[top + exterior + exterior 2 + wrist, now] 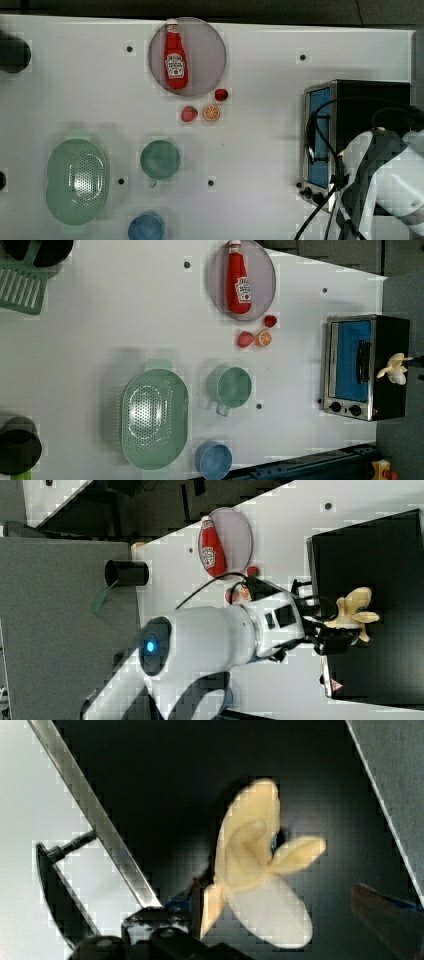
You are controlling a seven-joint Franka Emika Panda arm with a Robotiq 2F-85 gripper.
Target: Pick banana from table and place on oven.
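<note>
In the top view the white bench [260, 150] is taken from its left side to its right side. At the top view's left edge stands a dark round object [12, 52], and below it a green colander [77, 180] lies near the lower edge. Next come a green cup [160, 159] and a blue cup [146, 227], the blue one almost at the lower border. Near the upper edge a grey plate [210, 75] carries a red ketchup bottle [175, 57] lying flat. Just below the plate sit a strawberry [189, 113], an orange slice [211, 112] and another small red fruit [221, 94], close together. From these fruits to the oven [360, 105] the bench is a wide bare strip with some small dark screw holes, and no object stands in this strip. The oven stands close to the bench's right edge, with its glass door facing this strip. The white arm [390, 175] and its black cables reach over the oven's lower part. The banana [352, 612] lies on the oven's black top, toward the front edge above the door. The pincer [290, 905] is open around it: one finger is just beside the banana and the other finger stands apart from it.
</note>
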